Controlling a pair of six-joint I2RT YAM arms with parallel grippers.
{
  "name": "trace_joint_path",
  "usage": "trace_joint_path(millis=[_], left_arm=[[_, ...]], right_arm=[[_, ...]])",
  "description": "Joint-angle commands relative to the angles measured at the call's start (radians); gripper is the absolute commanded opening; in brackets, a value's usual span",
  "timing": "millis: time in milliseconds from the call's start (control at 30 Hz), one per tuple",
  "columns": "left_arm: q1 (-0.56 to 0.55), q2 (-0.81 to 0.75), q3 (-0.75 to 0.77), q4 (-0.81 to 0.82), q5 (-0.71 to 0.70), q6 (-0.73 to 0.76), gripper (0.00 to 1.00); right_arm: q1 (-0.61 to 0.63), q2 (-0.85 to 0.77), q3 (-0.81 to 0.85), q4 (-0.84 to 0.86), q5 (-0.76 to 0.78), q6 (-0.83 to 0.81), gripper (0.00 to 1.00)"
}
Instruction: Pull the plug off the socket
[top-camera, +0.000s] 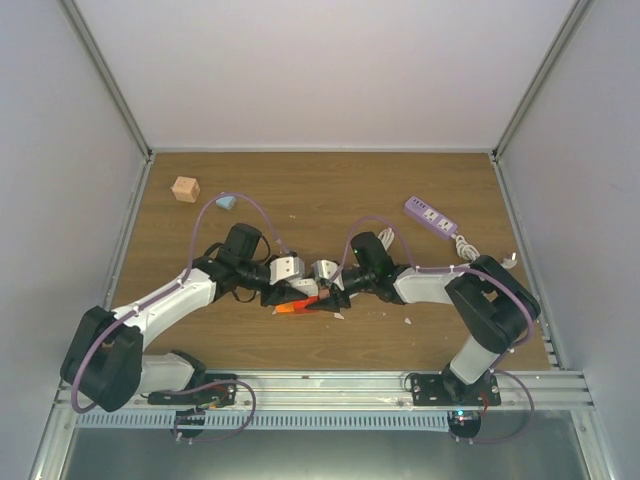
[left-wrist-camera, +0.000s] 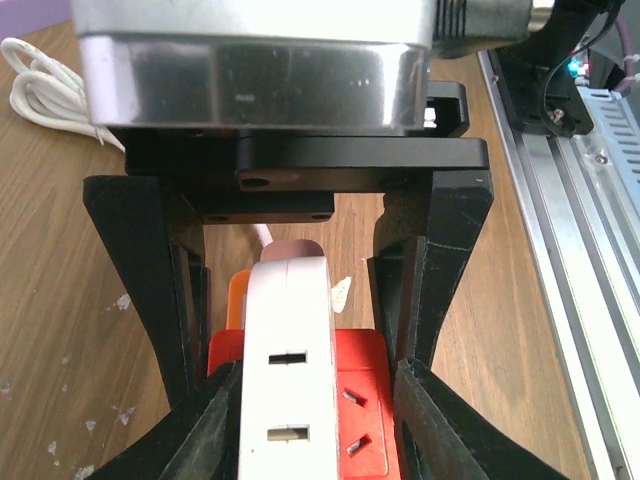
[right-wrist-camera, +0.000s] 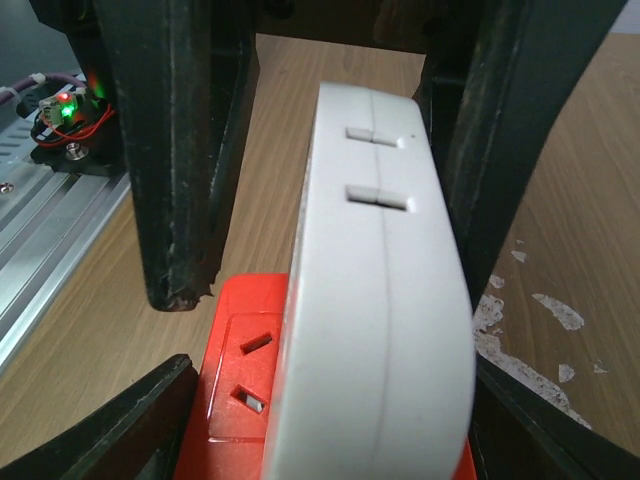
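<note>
The plug (left-wrist-camera: 288, 370), a white block with rounded corners and two narrow slots in its upper face, stood upright on the socket (left-wrist-camera: 362, 412), seated against its red face with no gap that I could see. The socket, a short strip held up in the air above the wooden table (top-camera: 300, 200) toward 6 o'clock of centre, pointed its orange end to 9 o'clock and its red end to 3 o'clock.

Nothing legible found: no text, label, brand mark, number or sign. The plug (right-wrist-camera: 380, 300) presents a plain white casing without print. The red face of the socket (left-wrist-camera: 360, 400) carries no readable marking. Any print on the purple power strip (top-camera: 430, 214) is too small to read.
</note>
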Motion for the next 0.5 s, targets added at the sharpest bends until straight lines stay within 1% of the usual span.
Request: trace_joint_path(millis=[0,167,267,300,400,467], left_arm=[[-0.017,-0.029,-0.017,0.047,-0.03,0.02,0.4],[-0.029,-0.032,-0.01,0.044,-0.057,0.006,0.37],[-0.037,-0.034,-0.002,0.033,-0.074,0.0,0.34],[-0.04,-0.032,0.0,0.028,-0.076,0.001,0.33],[-0.052,-0.023,0.012,-0.011,-0.065,0.03,0.24],[-0.059,-0.024,0.018,-0.028,-0.059,0.042,0.21]], right_arm=[[0.005,0.008,-0.031,0.061,-0.051,-0.001,0.62],[-0.003,0.025,-0.038,0.082,-0.064,0.009,0.57],[-0.002,0.031,-0.036,0.09,-0.07,0.017,0.53],[-0.004,0.032,-0.036,0.09,-0.071,0.018,0.51],[-0.009,0.036,-0.041,0.093,-0.074,0.02,0.51],[-0.015,0.037,-0.044,0.091,-0.079,0.02,0.5]])
